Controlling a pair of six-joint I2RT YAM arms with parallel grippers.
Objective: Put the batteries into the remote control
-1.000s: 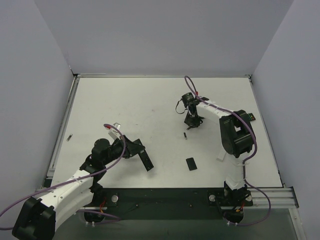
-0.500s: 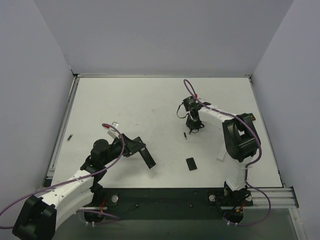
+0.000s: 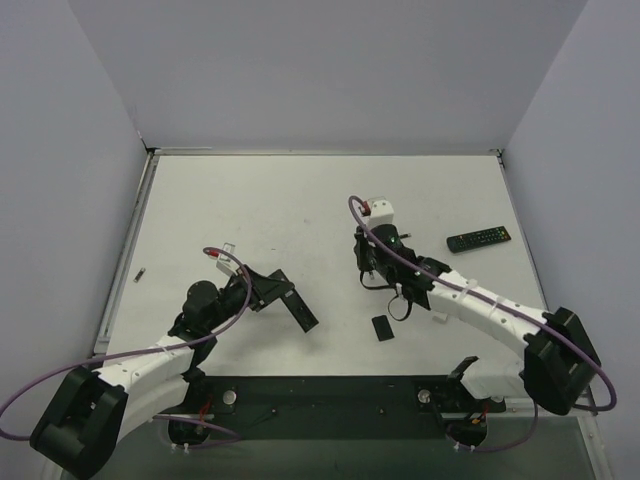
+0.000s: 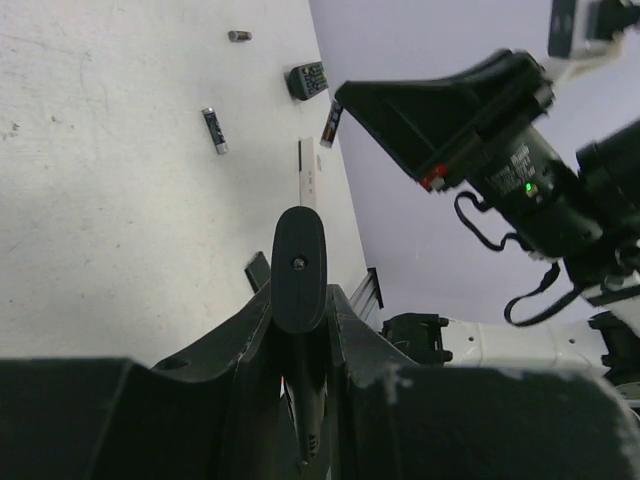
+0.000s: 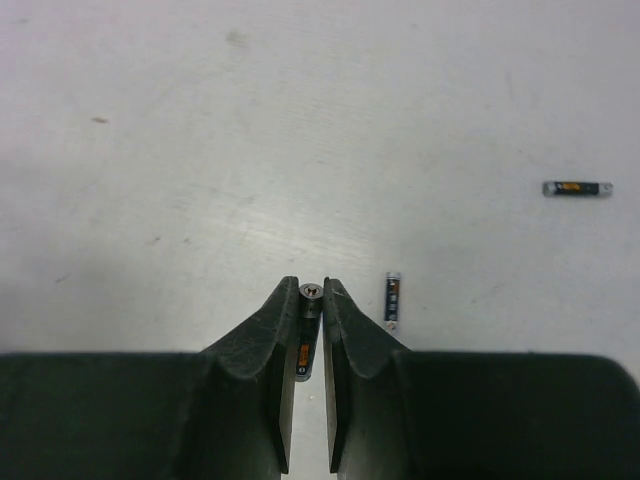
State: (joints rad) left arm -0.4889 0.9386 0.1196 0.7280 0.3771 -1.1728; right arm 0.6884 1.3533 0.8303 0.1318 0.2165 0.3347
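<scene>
One battery was pinched between the right fingers; three other batteries lay on the tabletop. The left fingers were closed around a black remote.

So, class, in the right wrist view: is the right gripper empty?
No, the right gripper is clamped on a battery, whose metal end shows at the tips.

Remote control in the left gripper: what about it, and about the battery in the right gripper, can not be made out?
- Left wrist view: the remote control is seen end-on, the left gripper hiding its lower part; its battery compartment does not show.
- Top view: it is too small there to show the compartment.
- Right wrist view: the right gripper covers the battery except a narrow strip; its markings are too small.
</scene>
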